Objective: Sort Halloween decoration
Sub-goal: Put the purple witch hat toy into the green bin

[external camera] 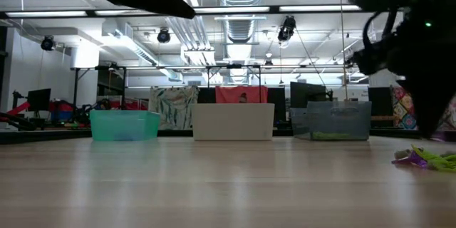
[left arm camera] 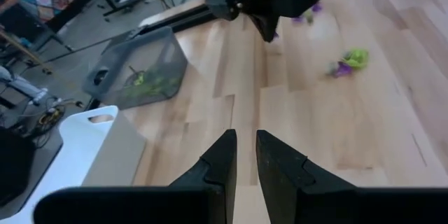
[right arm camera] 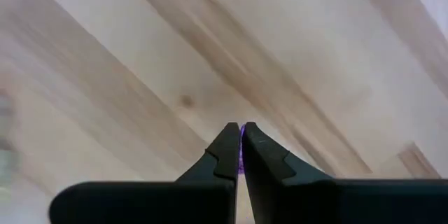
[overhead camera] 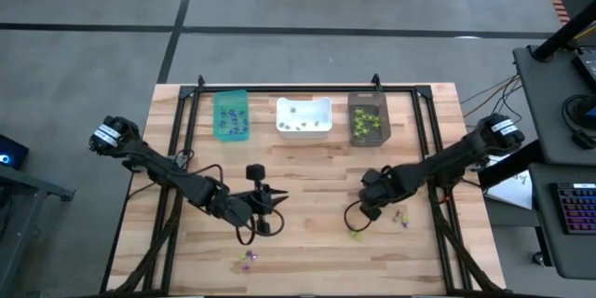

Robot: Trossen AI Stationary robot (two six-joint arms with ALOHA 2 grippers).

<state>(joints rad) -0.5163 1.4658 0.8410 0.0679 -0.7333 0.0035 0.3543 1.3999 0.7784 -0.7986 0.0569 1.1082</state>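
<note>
Now the right gripper (right arm camera: 241, 155) is pinching a purple trinket (right arm camera: 241, 140) off the table (right arm camera: 294, 56), seemingly needing a lift toward the teal bin (overhead camera: 231, 115), while the left gripper (left arm camera: 245, 155) is hovering nearly closed and empty.

No legible text, label, brand, number or sign on any bin, arm or surface

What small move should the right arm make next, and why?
Probably lift straight up. The right gripper is shut low over the wooden table, with a sliver of a tiny purple plastic trinket showing between its fingers, so a grasp looks made. The teal rectangular bin, which already holds purple pieces, seems the likely destination.
</note>
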